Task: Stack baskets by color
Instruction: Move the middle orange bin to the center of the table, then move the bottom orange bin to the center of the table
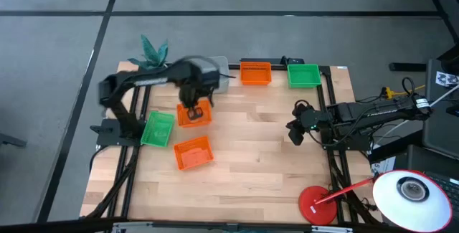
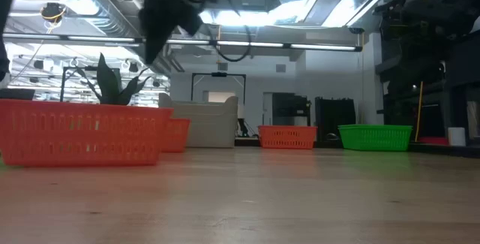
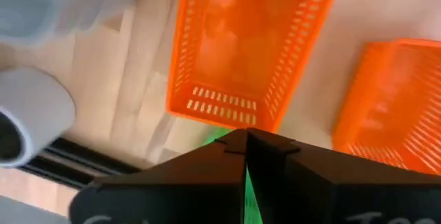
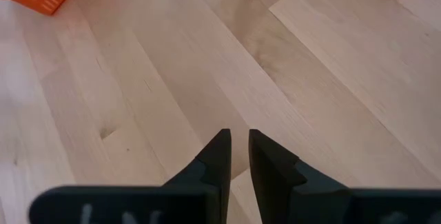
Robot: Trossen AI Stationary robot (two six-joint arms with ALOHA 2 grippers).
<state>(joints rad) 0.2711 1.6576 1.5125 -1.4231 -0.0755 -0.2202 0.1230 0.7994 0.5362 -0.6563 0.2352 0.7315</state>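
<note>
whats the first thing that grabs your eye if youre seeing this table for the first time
The bright orange baskets stand out: the left gripper hangs over one orange basket near the table's left side, fingers shut, with a second orange basket nearer the front edge. A green basket lies beside them, and another orange basket and green basket sit along the back edge.

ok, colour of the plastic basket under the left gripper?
Orange, clearest in the left wrist view.
</note>
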